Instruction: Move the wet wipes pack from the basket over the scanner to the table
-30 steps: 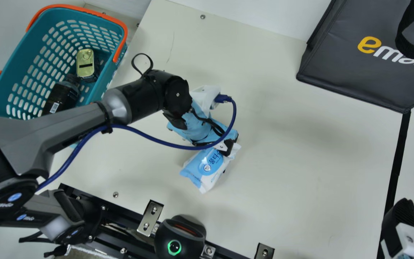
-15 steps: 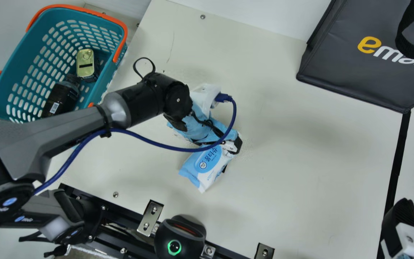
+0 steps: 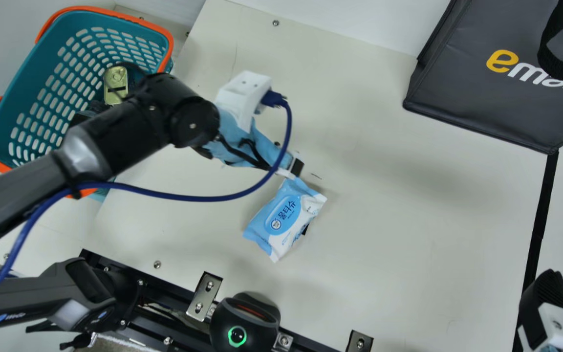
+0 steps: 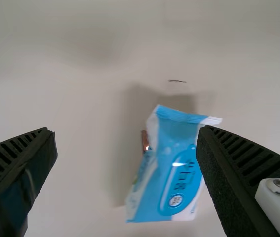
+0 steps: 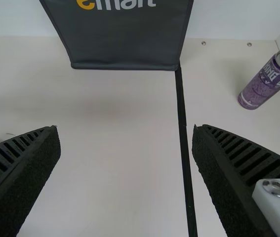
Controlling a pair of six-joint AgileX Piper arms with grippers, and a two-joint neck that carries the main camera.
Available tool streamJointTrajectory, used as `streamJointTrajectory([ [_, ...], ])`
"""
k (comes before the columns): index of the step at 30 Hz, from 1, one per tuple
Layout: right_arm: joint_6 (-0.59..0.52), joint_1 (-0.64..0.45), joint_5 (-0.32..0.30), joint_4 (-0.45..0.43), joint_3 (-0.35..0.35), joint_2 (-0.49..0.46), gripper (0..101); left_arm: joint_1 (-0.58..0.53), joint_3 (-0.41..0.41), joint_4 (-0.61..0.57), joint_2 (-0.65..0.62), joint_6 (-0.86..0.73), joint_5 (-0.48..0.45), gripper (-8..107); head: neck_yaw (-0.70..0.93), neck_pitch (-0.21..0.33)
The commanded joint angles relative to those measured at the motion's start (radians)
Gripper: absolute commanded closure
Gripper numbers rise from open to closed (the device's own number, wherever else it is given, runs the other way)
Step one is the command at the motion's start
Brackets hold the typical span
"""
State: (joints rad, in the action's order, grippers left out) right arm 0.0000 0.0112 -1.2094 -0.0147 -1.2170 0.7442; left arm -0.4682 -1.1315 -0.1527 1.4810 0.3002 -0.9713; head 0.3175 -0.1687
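Note:
My left gripper is above the table, just beyond the upper end of the wipes pack in the main view. The blue and white pack lies on the table, above the scanner. In the left wrist view my left gripper is open, its fingers wide apart, with the wipes pack showing between and below them. My right gripper is at the main view's lower right corner; in the right wrist view my right gripper stands open with nothing between its fingers.
The teal basket at the left holds a gold-lidded can and a dark bottle, partly behind my left arm. A dark bag stands at upper right. A purple can and a black tape line show in the right wrist view.
My left gripper has let go of the wipes pack and drawn back up and left toward the basket, leaving the pack on the table. The right arm has kept still.

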Motion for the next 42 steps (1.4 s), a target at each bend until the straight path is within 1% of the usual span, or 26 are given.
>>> streamJointTrajectory([
  [1, 0.000, 0.000, 0.000, 0.000, 0.000, 0.000, 6, 0.015, -0.001, 0.080, -0.042, 0.002, -0.019, 9, 0.004, 0.030],
  [5, 0.000, 0.000, 0.000, 0.000, 0.000, 0.000, 6, 0.047, 0.002, 0.149, -0.102, 0.004, -0.046, 9, 0.004, 0.030],
  [10, 0.000, 0.000, 0.000, 0.000, 0.000, 0.000, 6, 0.100, 0.005, 0.183, -0.169, -0.010, -0.051, 9, 0.004, 0.030],
  [14, 0.000, 0.000, 0.000, 0.000, 0.000, 0.000, 6, 0.144, 0.004, 0.181, -0.204, -0.021, -0.051, 9, -0.089, 0.030],
  [15, 0.000, 0.000, 0.000, 0.000, 0.000, 0.000, 6, 0.131, 0.005, 0.185, -0.196, -0.017, -0.049, 9, -0.112, 0.030],
  [25, 0.000, 0.000, 0.000, 0.000, 0.000, 0.000, 6, 0.143, 0.005, 0.183, -0.205, -0.020, -0.051, 9, -0.345, 0.030],
  [31, 0.000, 0.000, 0.000, 0.000, 0.000, 0.000, 6, 0.147, 0.004, 0.181, -0.204, -0.026, -0.051, 9, -0.345, 0.030],
  [36, 0.000, 0.000, 0.000, 0.000, 0.000, 0.000, 6, 0.114, 0.004, 0.178, -0.195, -0.020, -0.053, 9, -0.345, 0.030],
  [42, 0.000, 0.000, 0.000, 0.000, 0.000, 0.000, 6, 0.008, 0.012, 0.185, -0.179, 0.021, -0.050, 9, -0.345, 0.030],
])
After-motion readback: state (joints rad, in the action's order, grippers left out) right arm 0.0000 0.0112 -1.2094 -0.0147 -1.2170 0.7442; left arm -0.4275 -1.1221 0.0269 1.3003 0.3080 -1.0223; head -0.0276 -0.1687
